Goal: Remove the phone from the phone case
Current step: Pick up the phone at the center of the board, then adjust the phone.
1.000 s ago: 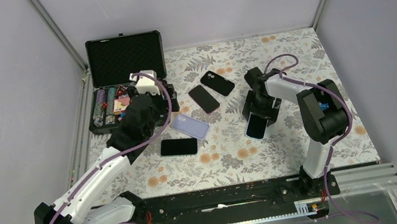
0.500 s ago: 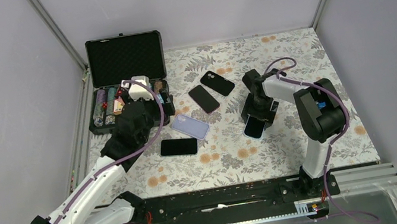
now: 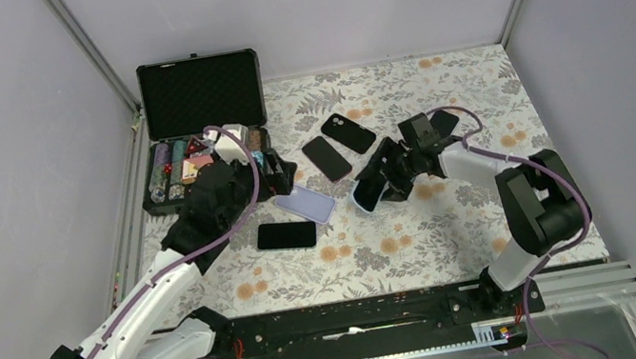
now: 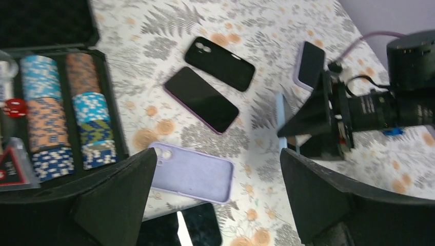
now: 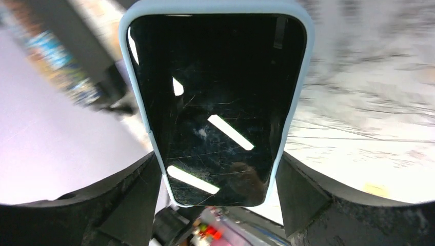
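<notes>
Right gripper [image 5: 218, 177] pinches the phone case [image 5: 215, 6] aloft, phone [image 5: 215, 102] inside.
Fingers [image 5: 118, 205] close on the pale blue case's long edges, clear of the table [image 3: 473, 87], screen facing the wrist camera. Phone looks rigid, glassy, slippery and breakable; the case probably flexes, so a corner lip seems the place to peel. Left gripper [image 4: 218, 192] hangs wide open, empty.

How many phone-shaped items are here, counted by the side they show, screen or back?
Dark-screened phones flat on the floral table: 3
Dark-screened phone in a light blue case, held on edge: 1
Black back and lilac back, camera cutouts up: 2
Total: 6
</notes>
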Robot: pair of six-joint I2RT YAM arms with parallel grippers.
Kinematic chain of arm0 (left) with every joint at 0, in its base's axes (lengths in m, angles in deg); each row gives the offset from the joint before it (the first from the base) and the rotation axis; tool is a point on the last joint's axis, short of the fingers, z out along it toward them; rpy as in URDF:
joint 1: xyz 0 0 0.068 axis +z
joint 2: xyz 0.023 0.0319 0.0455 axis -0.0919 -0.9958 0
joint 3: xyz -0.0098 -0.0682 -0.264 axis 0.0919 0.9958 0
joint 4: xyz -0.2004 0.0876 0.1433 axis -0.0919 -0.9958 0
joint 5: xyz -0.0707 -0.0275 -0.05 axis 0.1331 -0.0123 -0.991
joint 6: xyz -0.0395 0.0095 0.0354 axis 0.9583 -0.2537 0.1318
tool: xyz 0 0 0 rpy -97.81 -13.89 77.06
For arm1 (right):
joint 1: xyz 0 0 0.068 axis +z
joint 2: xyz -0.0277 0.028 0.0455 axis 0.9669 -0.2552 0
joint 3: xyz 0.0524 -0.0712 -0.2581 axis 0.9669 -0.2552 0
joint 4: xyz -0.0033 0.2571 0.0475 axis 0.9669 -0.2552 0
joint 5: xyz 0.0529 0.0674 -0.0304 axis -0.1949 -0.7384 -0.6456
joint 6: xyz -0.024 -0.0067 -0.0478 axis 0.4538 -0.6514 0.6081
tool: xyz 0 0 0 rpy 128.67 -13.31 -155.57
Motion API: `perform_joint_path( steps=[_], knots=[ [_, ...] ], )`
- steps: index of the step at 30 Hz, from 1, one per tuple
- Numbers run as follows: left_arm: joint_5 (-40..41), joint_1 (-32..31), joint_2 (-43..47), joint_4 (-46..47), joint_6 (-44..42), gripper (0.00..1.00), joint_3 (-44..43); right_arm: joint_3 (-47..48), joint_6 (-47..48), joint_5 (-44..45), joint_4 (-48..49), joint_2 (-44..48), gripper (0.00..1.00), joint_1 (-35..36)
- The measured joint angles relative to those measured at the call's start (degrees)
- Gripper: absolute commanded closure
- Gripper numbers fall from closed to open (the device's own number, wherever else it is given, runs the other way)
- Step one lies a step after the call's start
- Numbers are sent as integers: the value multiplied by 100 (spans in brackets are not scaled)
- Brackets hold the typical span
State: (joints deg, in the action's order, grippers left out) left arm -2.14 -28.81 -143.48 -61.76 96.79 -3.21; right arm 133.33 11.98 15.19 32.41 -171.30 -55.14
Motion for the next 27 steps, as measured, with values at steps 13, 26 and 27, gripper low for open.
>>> perform_joint_path(
  steps=[13,26,27],
  knots=[
    [-1869,-66,-26,649,629,6,260,-955,-2343,-1412,4103,549,51,20],
    [-2308,-433,-953,1576,1255,28,291,-800,-2927,-1270,3528,1353,50,269],
    [-2330,-448,-1058,1611,1294,31,278,-765,-2924,-1237,3357,1384,50,282]
  ],
)
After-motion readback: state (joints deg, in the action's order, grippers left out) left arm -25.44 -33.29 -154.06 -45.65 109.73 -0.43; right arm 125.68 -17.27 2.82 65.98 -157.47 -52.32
